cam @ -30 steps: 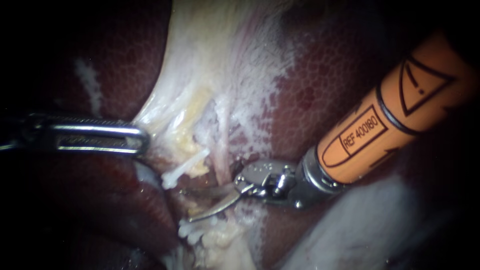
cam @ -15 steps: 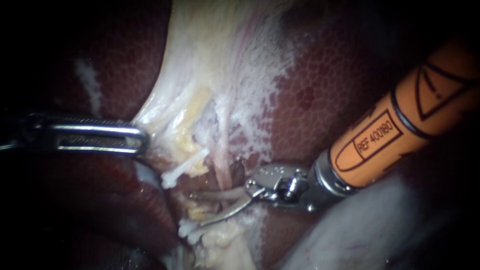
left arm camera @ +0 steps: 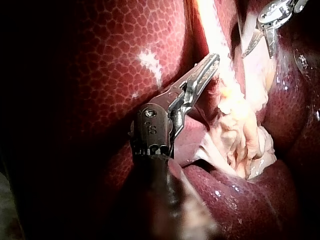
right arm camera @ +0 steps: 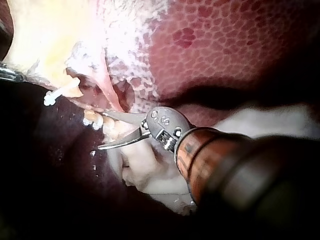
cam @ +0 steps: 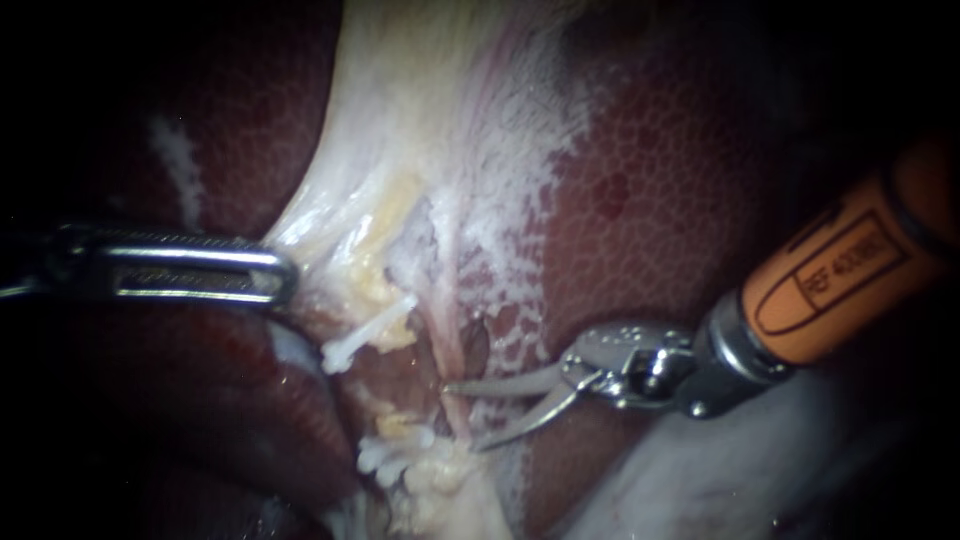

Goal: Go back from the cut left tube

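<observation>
Right instrument (cam: 468, 413), claw apart and empty at centre beside the clipped cut tube (cam: 368, 335), likely needs pulling away rightward; left instrument's (cam: 270, 275) claw clamps pale tissue (cam: 335, 205).

Left tool (cam: 283, 275): comes in level from the left, jaws closed on pale tissue (cam: 330, 215) at their tip.
Right tool (cam: 463, 414): slants in from the right, two thin curved blades parted, tips pointing left.

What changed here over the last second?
The right instrument drew back toward the right, its open blades leaving the gap between the clips. The left instrument kept its hold on the tissue, and the clips stayed put.
</observation>
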Available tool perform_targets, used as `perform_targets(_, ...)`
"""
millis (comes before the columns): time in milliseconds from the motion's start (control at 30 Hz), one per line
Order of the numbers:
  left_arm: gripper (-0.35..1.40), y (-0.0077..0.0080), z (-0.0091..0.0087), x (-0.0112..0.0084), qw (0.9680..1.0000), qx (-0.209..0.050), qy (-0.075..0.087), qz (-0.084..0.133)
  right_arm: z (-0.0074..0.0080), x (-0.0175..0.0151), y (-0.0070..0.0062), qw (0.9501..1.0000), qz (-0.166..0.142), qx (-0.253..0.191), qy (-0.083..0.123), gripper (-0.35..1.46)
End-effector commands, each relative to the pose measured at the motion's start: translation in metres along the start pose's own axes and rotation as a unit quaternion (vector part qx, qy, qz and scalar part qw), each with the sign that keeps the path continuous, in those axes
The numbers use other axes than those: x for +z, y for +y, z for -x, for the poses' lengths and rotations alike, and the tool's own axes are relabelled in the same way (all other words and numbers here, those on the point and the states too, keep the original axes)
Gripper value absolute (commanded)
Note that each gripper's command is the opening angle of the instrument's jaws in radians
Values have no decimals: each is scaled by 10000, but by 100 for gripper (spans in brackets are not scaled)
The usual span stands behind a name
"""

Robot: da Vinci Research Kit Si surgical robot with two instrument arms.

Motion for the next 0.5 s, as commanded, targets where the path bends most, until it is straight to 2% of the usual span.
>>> perform_targets(33,-35,0,0,0,10000,-2,0,1,-3,-8,-1,9999,3,-116,5,41)
perform_targets(67,-35,1,-1,0,10000,-1,0,1,-6,-18,-1,9997,-10,-243,5,25)
perform_targets(100,-35,1,-1,0,10000,0,0,2,-9,-25,-1,9995,48,-316,42,22)
perform_targets(300,-35,1,-2,0,10000,2,0,2,-21,-69,-5,9978,417,-467,226,57)
perform_targets(433,-35,1,-2,0,10000,2,0,2,-28,-87,-7,9944,742,-692,280,89)
perform_targets(500,-35,1,-2,0,10000,3,0,2,-30,-92,-7,9923,870,-833,300,96)
